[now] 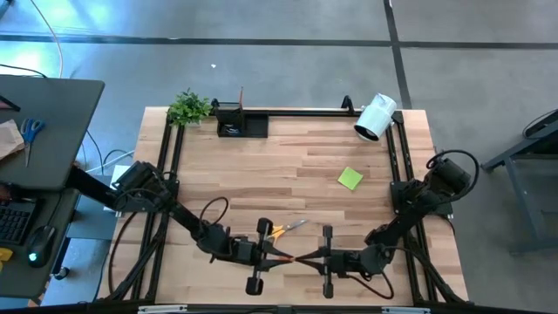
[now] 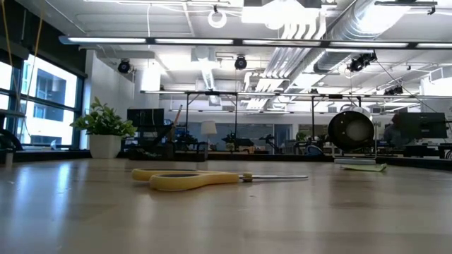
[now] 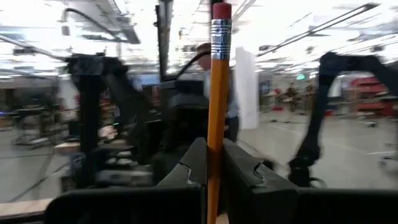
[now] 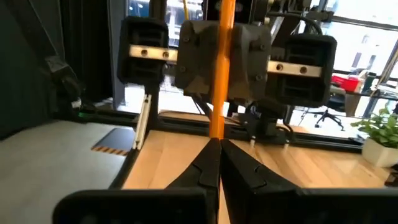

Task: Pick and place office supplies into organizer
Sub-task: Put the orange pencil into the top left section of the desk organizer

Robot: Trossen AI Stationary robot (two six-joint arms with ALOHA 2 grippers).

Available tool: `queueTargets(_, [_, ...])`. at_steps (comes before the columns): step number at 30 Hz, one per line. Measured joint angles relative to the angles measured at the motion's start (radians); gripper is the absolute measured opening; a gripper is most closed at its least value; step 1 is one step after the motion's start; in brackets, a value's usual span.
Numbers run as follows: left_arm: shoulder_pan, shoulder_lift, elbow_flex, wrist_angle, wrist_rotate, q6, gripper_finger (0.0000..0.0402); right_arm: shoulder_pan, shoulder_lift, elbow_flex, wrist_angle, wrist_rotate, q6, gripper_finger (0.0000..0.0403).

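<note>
got the pencil (image 3: pixel 216 112) pinched between my left gripper (image 1: pixel 272 254) and right gripper (image 1: pixel 316 258) near the table's front edge, so one should let go cleanly before carrying it to the organizer (image 1: pixel 241 121).

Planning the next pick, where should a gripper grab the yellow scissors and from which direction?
Judging by their pose, come straight down and pinch the yellow scissors at the pivot, across the narrow width. They lie flat and closed on the table, blades toward the right arm's side, too low for any side approach.
</note>
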Motion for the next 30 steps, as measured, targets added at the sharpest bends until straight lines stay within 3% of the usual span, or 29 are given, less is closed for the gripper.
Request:
queueTargets(10, [0.000,-0.001,0.002,-0.013,0.002,0.000,0.0004,-0.016,0.001,-0.001,-0.044,0.004,0.057,0.0000])
queueTargets(15, [-0.003,-0.020,0.002,-0.103,-0.090,0.063,0.0004,-0.013,0.001,-0.002,-0.080,0.039,0.071,0.0001])
queueTargets(20, [0.000,-0.124,0.002,-0.365,-0.195,-0.027,0.0004,-0.004,0.001,-0.002,-0.141,0.104,0.093,0.0002])
queueTargets(30, [0.030,-0.404,0.002,-0.928,-0.190,-0.195,0.0005,-0.016,0.001,-0.002,-0.219,0.094,0.161,0.0002])
